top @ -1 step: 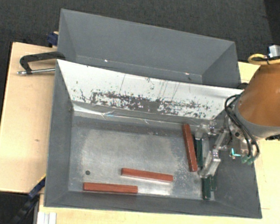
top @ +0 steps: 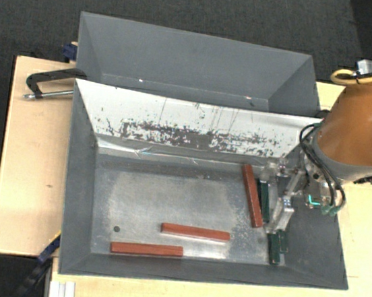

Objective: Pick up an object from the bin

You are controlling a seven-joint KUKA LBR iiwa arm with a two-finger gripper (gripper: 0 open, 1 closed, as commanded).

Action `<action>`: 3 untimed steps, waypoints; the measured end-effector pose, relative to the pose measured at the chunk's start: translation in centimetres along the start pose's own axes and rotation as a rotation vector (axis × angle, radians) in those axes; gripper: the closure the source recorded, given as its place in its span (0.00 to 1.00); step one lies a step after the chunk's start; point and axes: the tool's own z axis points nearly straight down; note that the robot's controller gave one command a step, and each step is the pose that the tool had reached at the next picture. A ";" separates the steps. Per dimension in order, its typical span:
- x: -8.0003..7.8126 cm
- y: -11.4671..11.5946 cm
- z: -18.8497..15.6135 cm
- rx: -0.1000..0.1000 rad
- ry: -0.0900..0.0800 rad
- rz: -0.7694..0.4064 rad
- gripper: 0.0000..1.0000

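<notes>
Orange wrist cover (top: 365, 127) hangs above the bin's (top: 82, 165) right wall; the gripper (top: 276, 239), whose opening I cannot tell, sits just right of a red-brown bar (top: 252, 195) slanting near-to-far

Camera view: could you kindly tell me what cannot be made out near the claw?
In the camera view:
- Claw: its upper part is covered by the arm's orange cover.
- Slanted red-brown bar: whether the claw touches it is unclear; they are close together.
- Dark speck on the bin floor: too small to identify.
</notes>
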 end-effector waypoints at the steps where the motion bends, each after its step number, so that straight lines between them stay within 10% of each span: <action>1: -0.3 2.1 5.3 0.001 -0.006 -0.038 0.00; 2: 1.1 4.5 10.1 -0.001 -0.001 -0.195 0.00; 3: 1.7 3.2 13.4 -0.001 0.002 -0.104 1.00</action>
